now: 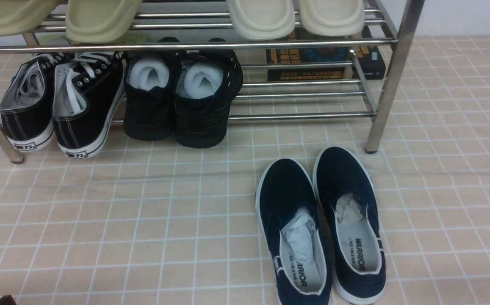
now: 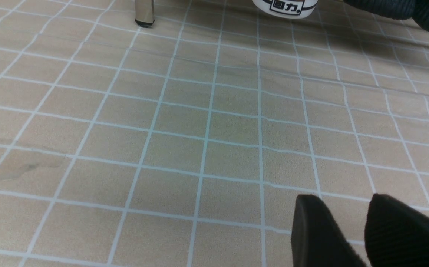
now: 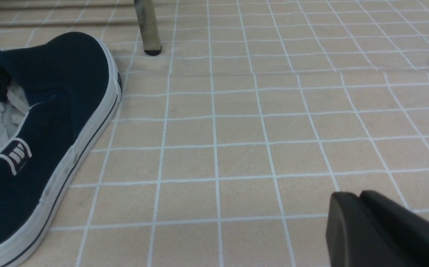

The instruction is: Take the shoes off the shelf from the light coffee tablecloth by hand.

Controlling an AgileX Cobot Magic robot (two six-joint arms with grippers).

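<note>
The pair of navy slip-on shoes (image 1: 321,190) with white soles and WARRIOR insoles lies side by side on the light coffee tablecloth (image 1: 143,212), in front of the shelf's right front post (image 1: 391,76). White paper is stuffed inside them. One navy shoe also shows in the right wrist view (image 3: 51,92). My right gripper (image 3: 353,194) is shut and empty, low over the cloth to the right of that shoe. My left gripper (image 2: 344,198) is open a little and empty, low over bare cloth. Only the tips of my left gripper show in the front view, at the bottom left corner.
On the shelf's lower tier stand black lace-up sneakers (image 1: 58,101) and all-black shoes (image 1: 181,93). Pale slippers (image 1: 101,17) lie on the top tier, and a dark box (image 1: 312,59) stands behind. The shelf's left front post (image 2: 144,13) and a sneaker heel (image 2: 284,7) show in the left wrist view.
</note>
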